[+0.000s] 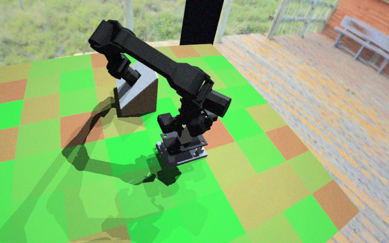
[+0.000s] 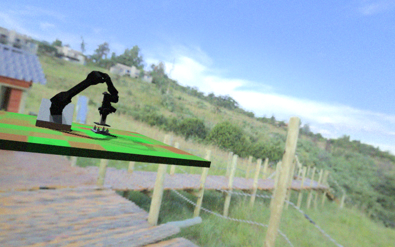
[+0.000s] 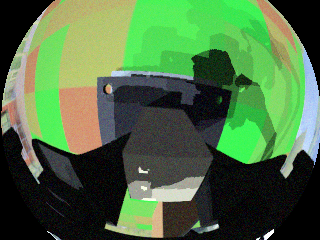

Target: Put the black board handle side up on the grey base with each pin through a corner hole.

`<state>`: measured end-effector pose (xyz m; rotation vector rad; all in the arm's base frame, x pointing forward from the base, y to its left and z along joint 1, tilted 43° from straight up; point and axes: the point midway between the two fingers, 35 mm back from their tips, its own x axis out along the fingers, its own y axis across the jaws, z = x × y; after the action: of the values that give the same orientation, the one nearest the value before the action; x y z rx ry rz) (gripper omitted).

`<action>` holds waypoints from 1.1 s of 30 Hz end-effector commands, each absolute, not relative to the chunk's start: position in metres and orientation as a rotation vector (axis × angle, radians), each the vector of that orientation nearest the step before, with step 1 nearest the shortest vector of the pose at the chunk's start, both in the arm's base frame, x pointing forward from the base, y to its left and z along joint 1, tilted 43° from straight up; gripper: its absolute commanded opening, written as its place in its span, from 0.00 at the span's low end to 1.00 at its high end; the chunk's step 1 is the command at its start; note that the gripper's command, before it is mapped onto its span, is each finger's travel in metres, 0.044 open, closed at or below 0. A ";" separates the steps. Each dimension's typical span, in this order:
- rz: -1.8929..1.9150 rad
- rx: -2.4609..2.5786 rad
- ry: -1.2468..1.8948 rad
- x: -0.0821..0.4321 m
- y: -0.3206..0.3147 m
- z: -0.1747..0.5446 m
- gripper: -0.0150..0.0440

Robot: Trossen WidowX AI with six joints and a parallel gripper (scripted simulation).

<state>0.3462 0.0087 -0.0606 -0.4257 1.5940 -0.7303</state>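
1. The gripper (image 1: 185,133) (image 2: 103,116) is closed on the handle (image 1: 186,137) (image 3: 167,150) of the black board, pointing down.
2. The black board (image 1: 187,145) (image 2: 102,124) (image 3: 112,115) hangs handle side up above the grey base, apart from its posts in the exterior view.
3. The grey base (image 1: 190,159) (image 2: 100,132) (image 3: 150,75) lies on the checkered table (image 1: 266,194) (image 2: 139,151) (image 3: 95,45), with 4 posts upright.
4. In the wrist view, 2 corner holes of the board show; whether all 4 line up with the pins, I cannot tell.
5. The arm (image 1: 149,54) (image 2: 78,88) arches from beside a grey wedge-shaped block (image 1: 146,91) (image 2: 42,111).
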 end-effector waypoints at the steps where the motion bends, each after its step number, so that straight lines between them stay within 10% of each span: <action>1: -0.731 -0.432 1.598 0.344 0.004 -0.065 0.25; 33: -0.726 -0.430 1.597 0.343 0.000 -0.071 0.25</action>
<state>0.3440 0.0010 -0.0695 -0.4245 1.5958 -0.7275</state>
